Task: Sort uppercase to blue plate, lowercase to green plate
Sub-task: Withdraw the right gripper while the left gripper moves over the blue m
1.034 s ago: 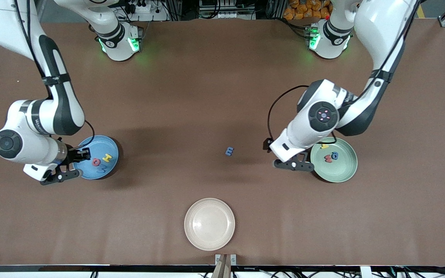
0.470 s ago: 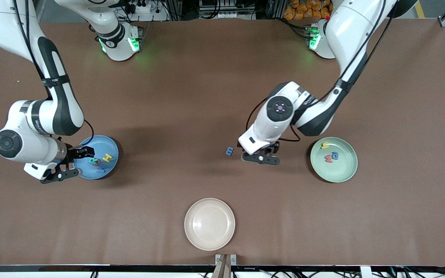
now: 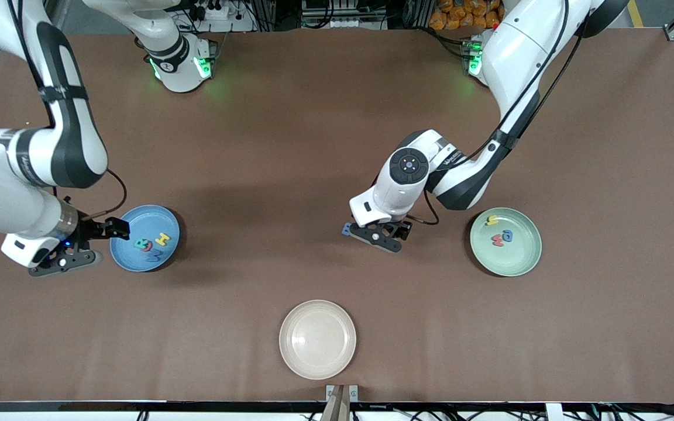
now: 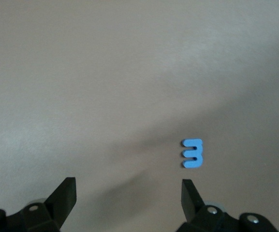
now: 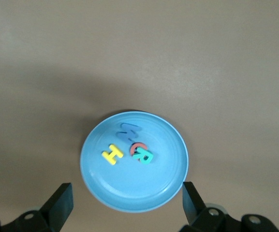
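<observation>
**Last lowercase letter under the left gripper, capitals gathered on the blue plate**

Toward the right arm's end of the table we see the blue plate (image 3: 144, 238), round, shallow and sky-blue with a raised rim. On it lie four foam capitals: the yellow H (image 3: 163, 238), the teal R (image 3: 143, 244) lying partly over the red Q (image 5: 136, 146), and the blue W (image 3: 154, 255). The right gripper (image 3: 82, 245) hangs beside the plate's rim, over bare table at the right arm's end, its fingers (image 5: 62, 200) spread wide and holding nothing. A second ago this gripper was shut over the plate with the R in it; since then it has let the letter fall onto the Q and drawn off the plate.

In the middle, nearest the front camera, stands a cream-white plate (image 3: 317, 338).

Farther along we find the small blue m (image 4: 193, 153), flat on the brown table (image 3: 337, 146), well apart from both coloured plates. The left gripper (image 3: 385, 237) is over it, fingers (image 4: 190, 193) wide, touching nothing; the m lies near one fingertip. A second ago that gripper stood at the green plate's rim; it has crossed to the m.

At the left arm's end sits the pale mint-green plate (image 3: 518, 260), carrying a yellow h (image 3: 492, 220), a small red letter (image 3: 497, 240) and a blue a (image 3: 508, 235).
</observation>
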Motion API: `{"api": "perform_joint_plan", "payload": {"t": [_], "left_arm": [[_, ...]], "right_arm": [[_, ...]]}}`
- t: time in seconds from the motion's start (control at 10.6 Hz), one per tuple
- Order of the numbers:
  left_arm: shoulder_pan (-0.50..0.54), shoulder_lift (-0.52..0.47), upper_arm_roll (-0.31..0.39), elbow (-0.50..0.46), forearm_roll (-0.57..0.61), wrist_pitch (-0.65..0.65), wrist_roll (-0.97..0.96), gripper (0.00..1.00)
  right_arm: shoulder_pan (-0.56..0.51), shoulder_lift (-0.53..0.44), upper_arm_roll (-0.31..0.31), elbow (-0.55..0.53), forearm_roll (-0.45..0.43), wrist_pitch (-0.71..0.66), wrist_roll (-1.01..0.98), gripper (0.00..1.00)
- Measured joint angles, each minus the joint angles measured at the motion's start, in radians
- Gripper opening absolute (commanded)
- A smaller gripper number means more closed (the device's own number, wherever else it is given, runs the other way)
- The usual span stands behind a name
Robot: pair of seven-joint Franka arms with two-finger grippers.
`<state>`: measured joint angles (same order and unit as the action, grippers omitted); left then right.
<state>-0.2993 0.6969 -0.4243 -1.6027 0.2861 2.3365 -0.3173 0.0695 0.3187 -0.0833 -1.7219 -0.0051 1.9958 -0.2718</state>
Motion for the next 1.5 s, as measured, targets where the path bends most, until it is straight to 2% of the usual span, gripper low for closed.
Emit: {"api": "perform_joint_plan", "payload": {"t": [0.38, 0.66, 1.03, 1.5], "left_arm": [[-0.075, 0.020, 0.050, 0.024, -0.081, 0.002, 0.120, 0.95], [-0.153, 0.105, 0.098, 0.087, -0.082, 0.012, 0.120, 0.95], [-0.198, 0.163, 0.121, 0.137, -0.084, 0.023, 0.097, 0.94], [-0.250, 0.187, 0.158, 0.159, -0.084, 0.023, 0.053, 0.87]], "right_arm": [[-0.001, -0.121, 0.002, 0.038, 0.061, -0.158, 0.013, 1.00], [-0.014, -0.187, -0.006, 0.122, 0.068, -0.328, 0.020, 1.00], [-0.031, -0.250, -0.016, 0.144, 0.069, -0.369, 0.025, 1.00], [-0.036, -0.253, -0.037, 0.150, 0.069, -0.377, 0.025, 1.00]]}}
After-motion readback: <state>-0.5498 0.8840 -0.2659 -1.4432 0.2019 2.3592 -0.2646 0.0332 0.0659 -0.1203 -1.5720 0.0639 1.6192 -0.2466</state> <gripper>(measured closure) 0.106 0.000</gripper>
